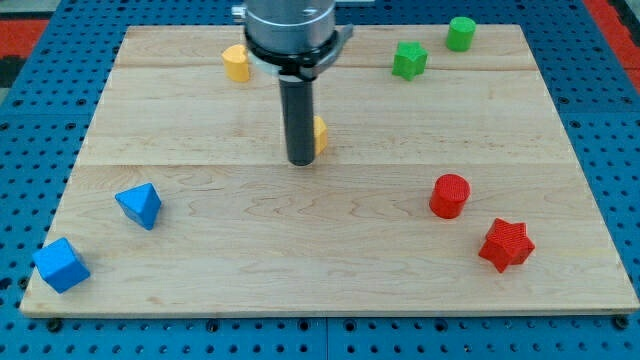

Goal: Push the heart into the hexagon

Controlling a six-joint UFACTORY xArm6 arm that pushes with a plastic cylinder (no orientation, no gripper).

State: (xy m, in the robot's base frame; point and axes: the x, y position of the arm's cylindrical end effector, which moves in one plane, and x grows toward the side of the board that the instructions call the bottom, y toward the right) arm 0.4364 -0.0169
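Observation:
Two yellow blocks are on the wooden board (330, 270). One yellow block (236, 62) lies near the view's top, left of the arm's body. The other yellow block (321, 133) sits mid-board, mostly hidden behind the rod, with only its right edge showing. From here I cannot tell which is the heart and which the hexagon. My tip (301, 161) rests on the board, touching or just in front of the hidden yellow block, on its left and lower side. The two yellow blocks are well apart.
A green star (408, 60) and a green cylinder (460, 33) are at the top right. A red cylinder (449, 195) and a red star (506, 244) are at the lower right. A blue triangle (139, 205) and a blue cube (61, 264) are at the lower left.

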